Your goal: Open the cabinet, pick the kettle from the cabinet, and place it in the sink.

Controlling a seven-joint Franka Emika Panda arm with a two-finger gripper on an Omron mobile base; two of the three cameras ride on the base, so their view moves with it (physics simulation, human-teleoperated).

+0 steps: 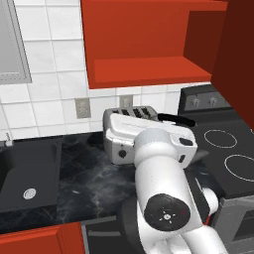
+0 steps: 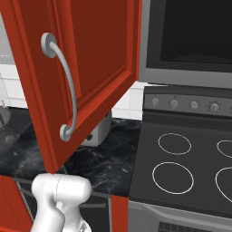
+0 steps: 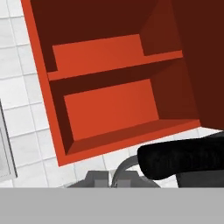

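Red cabinet (image 3: 109, 100) open, shelves bare. Kettle's black handle (image 3: 183, 157) held close before hand camera, below cabinet, above toaster (image 1: 130, 130); kettle body hidden. Gripper fingers clenched, apparently grasping that handle. Sink (image 1: 30, 173) well left across marble counter (image 1: 94, 183). Risk: swinging left, kettle could clip toaster or open cabinet door (image 2: 95, 68); handle-only hold may let kettle tilt or slip. No readable writing or brands.

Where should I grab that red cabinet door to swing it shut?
Take the long silver bar handle near its middle, coming at the front face of the open door. It runs up and down and bows out from the panel, leaving a gap, so fingers can close on it from either side.
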